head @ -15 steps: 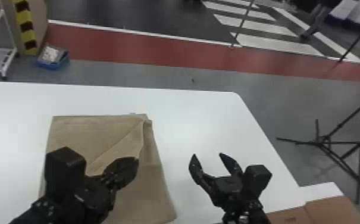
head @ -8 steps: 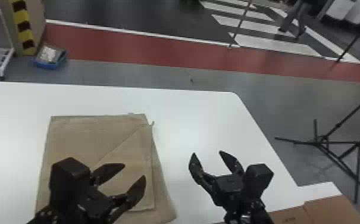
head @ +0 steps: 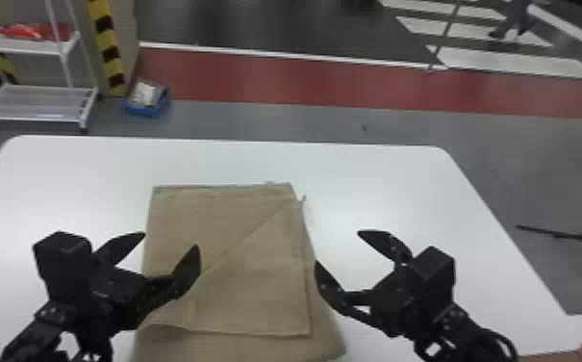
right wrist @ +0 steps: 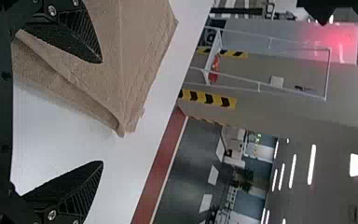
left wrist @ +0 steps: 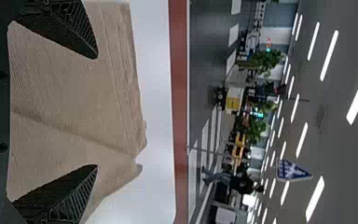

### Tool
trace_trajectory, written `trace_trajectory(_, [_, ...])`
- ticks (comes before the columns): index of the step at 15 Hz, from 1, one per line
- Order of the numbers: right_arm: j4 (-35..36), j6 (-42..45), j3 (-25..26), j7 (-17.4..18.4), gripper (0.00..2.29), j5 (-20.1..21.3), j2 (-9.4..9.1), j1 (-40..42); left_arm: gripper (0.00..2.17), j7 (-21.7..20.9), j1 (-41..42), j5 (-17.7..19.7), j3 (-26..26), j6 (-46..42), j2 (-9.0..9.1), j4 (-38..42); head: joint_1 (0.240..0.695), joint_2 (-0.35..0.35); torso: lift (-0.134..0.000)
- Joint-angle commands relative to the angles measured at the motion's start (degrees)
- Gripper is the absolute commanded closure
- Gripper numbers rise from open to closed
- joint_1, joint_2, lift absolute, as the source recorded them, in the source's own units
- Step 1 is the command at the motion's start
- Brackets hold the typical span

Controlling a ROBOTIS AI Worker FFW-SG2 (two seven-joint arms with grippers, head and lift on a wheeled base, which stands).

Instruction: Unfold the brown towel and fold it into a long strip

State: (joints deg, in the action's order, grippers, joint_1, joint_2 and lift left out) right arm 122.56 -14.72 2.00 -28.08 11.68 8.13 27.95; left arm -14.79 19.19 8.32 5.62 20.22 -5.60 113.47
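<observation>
Wide open and empty at left gripper (head: 170,240) and right gripper (head: 338,247).
Best to pinch towel (head: 217,221) (probably light, floppy) by top flap (head: 256,298), near four o'clock.

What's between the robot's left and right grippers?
In the head view, much of the brown towel lies between the left gripper and the right gripper, on the white table.

this looks like an industrial hall or workshop: yellow-and-black hazard stripes (head: 106,45), a red floor band (head: 275,79), white crossing stripes (head: 520,63), rows of ceiling lights (left wrist: 329,55).
</observation>
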Motion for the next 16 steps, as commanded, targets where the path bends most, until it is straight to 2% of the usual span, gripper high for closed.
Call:
trace_trajectory(1, [3.9,-5.6,-1.0,-5.8,0.11,6.3,0.92,0.1,0.03,0.3,0.1,3.7,-5.9,-0.6,0.67,-1.9,0.695,-0.109,-0.096])
trace_trajectory(2, [5.1,-6.0,-1.1,-10.3,0.11,9.2,1.45,0.2,0.03,0.4,0.2,4.3,-7.9,-0.6,1.03,-2.4,0.695,-0.035,-0.096])
trace_trajectory(4, [6.0,-8.4,-2.6,-16.4,0.11,16.0,1.97,0.1,0.04,0.4,0.2,6.8,-11.2,-0.6,1.11,-3.8,0.695,0.022,-0.096])
trace_trajectory(5, [6.0,-9.5,-3.5,-19.3,0.12,18.9,2.76,-0.4,0.04,0.3,0.3,7.2,-12.0,-0.6,1.11,-4.2,0.695,0.044,-0.096])
trace_trajectory(7, [6.0,-11.8,-5.6,-24.8,0.12,23.9,3.20,-2.0,0.04,0.1,0.4,7.4,-12.6,-0.6,1.11,-4.7,0.695,0.096,-0.096])
trace_trajectory(9, [5.8,-15.1,-8.4,-27.5,0.12,29.5,3.64,-4.2,0.04,-0.1,0.4,7.7,-12.6,-0.7,1.11,-5.2,0.695,0.115,-0.096])
trace_trajectory(14, [4.3,-19.7,-12.7,-35.5,0.12,35.2,4.08,-7.6,0.04,-0.5,0.3,7.7,-12.4,-0.6,1.11,-5.3,0.695,0.133,-0.096])
trace_trajectory(16, [1.9,-21.8,-14.1,-37.6,0.13,37.5,4.26,-9.7,0.04,-0.6,0.3,7.7,-12.4,-0.6,1.11,-5.6,0.695,0.137,-0.096])
